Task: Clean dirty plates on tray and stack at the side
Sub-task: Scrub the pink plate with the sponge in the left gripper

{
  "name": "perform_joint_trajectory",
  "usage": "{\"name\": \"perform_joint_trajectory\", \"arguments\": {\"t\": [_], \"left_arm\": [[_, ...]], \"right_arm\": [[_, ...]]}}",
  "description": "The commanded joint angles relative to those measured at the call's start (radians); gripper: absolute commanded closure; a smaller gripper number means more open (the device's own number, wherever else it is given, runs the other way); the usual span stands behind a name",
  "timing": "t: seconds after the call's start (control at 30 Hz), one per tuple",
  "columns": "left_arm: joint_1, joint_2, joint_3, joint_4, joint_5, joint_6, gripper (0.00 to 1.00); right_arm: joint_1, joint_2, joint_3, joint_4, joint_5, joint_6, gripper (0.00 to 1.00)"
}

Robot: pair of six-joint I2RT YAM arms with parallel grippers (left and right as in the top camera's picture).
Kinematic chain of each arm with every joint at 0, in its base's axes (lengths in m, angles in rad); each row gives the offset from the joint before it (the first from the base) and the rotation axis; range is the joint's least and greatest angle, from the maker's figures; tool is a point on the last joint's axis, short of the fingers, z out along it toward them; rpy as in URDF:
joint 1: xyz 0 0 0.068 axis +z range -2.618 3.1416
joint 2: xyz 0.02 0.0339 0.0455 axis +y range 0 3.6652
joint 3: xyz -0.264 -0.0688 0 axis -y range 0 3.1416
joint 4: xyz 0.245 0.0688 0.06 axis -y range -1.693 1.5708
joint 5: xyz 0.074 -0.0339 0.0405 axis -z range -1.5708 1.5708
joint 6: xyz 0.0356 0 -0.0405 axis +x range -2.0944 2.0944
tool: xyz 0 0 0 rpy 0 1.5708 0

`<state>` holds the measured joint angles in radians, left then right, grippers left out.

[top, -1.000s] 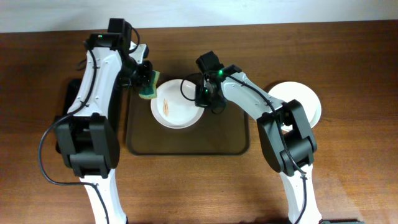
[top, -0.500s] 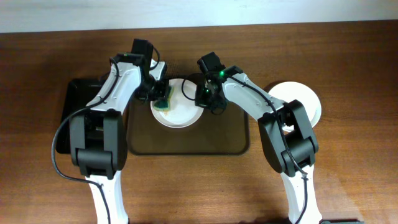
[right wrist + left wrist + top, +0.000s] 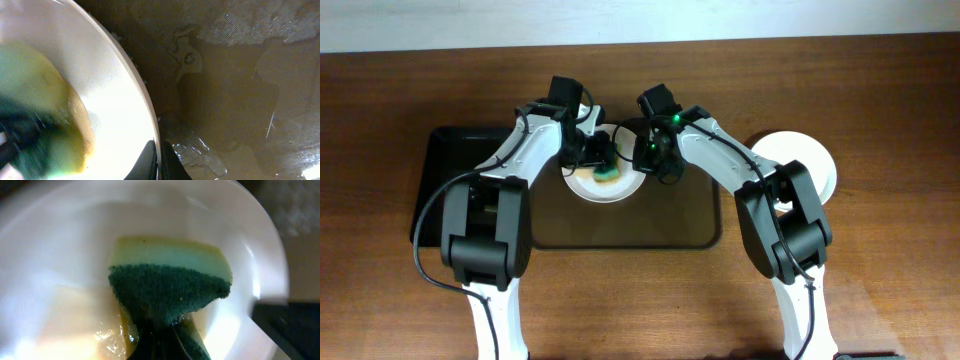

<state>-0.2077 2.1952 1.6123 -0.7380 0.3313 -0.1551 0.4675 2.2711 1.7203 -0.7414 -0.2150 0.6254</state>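
Observation:
A white plate [image 3: 586,185] with an orange-brown smear lies at the back of the dark brown tray [image 3: 670,225]. My left gripper [image 3: 603,160] is shut on a green-and-yellow sponge [image 3: 609,176] and presses it onto the plate's middle; the left wrist view shows the sponge [image 3: 170,287] on the plate [image 3: 60,255]. My right gripper [image 3: 647,160] is shut on the plate's right rim [image 3: 145,105], one finger on each side [image 3: 161,162]. Another white plate [image 3: 815,165] lies on the table to the right of the tray.
A smaller black tray [image 3: 445,160] lies left of the brown tray, under my left arm. The brown tray's floor [image 3: 235,100] is wet with smears. Both arms cross over the tray's back half.
My left gripper has carried the sponge rightwards from the plate's left edge onto its middle. My right gripper has kept its hold on the rim.

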Motion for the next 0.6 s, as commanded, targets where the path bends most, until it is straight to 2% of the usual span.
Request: {"name": "perform_joint_trajectory", "arguments": {"t": [0.0,0.07,0.17,0.23,0.3,0.4,0.5,0.57], "left_arm": [[0.014,0.0,-0.003,0.037,-0.403,-0.016,0.99],[0.014,0.0,-0.003,-0.015,-0.454,-0.016,0.99],[0.014,0.0,0.006,-0.147,-0.449,-0.016,0.99],[0.014,0.0,0.027,-0.293,-0.38,-0.01,0.99],[0.014,0.0,0.038,-0.352,-0.146,0.086,0.99],[0.014,0.0,0.038,-0.306,0.135,0.153,0.99],[0.014,0.0,0.038,-0.159,0.169,0.148,0.99],[0.014,0.0,0.038,-0.087,0.082,0.113,0.99]], "right_arm": [[0.003,0.027,-0.039,-0.02,0.04,-0.007,0.96],[0.003,0.027,-0.039,-0.02,0.04,-0.008,0.96],[0.003,0.027,-0.039,-0.02,0.04,-0.007,0.96],[0.003,0.027,-0.039,-0.02,0.04,-0.007,0.96],[0.003,0.027,-0.039,-0.017,0.039,-0.007,0.96],[0.003,0.027,-0.039,-0.017,0.039,-0.007,0.96],[0.003,0.027,-0.039,-0.018,0.039,-0.007,0.96],[0.003,0.027,-0.039,-0.017,0.039,-0.007,0.96]]}}
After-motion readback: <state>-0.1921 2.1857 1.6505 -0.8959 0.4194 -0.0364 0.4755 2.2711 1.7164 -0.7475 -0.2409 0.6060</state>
